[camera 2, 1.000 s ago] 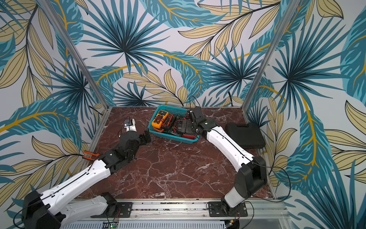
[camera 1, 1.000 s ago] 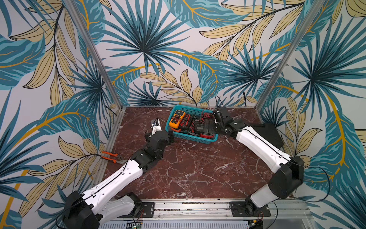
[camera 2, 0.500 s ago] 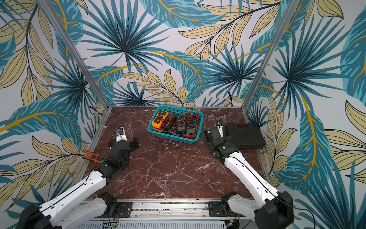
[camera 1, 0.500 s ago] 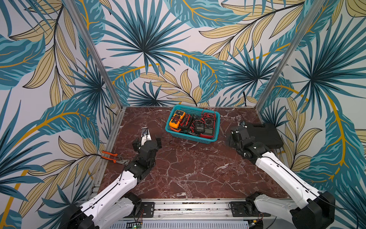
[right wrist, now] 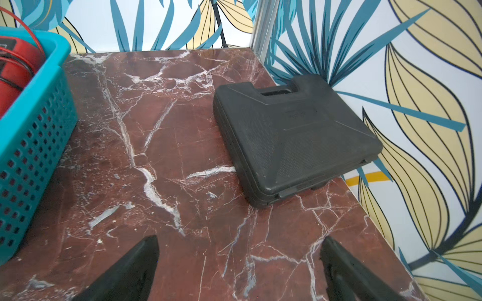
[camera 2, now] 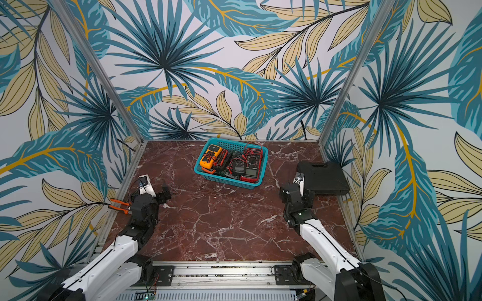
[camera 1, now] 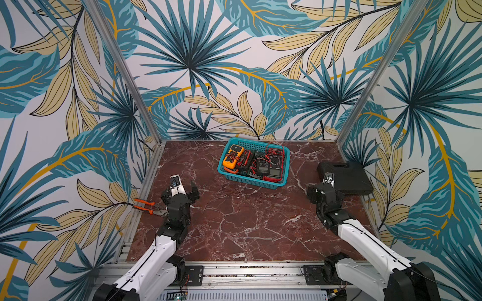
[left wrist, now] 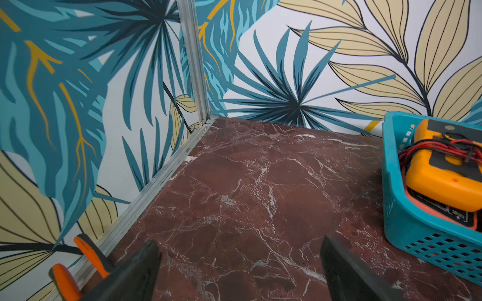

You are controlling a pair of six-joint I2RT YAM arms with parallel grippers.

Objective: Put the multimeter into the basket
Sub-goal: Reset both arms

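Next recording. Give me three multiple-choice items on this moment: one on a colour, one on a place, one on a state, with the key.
1. What colour is the multimeter at the end of the basket nearer the left hand?
A) orange B) green C) white

2. Where does the black hard case lie?
A) in the basket B) on the table near the right hand C) upright against the back wall

3. How are the two hands?
A) left shut on a multimeter B) right shut on the case C) both open and empty

Key: 1 A, its orange body shows in both top views. 2 B, it lies flat, apart from the basket. 3 C, each wrist view shows fingers spread with only table between.
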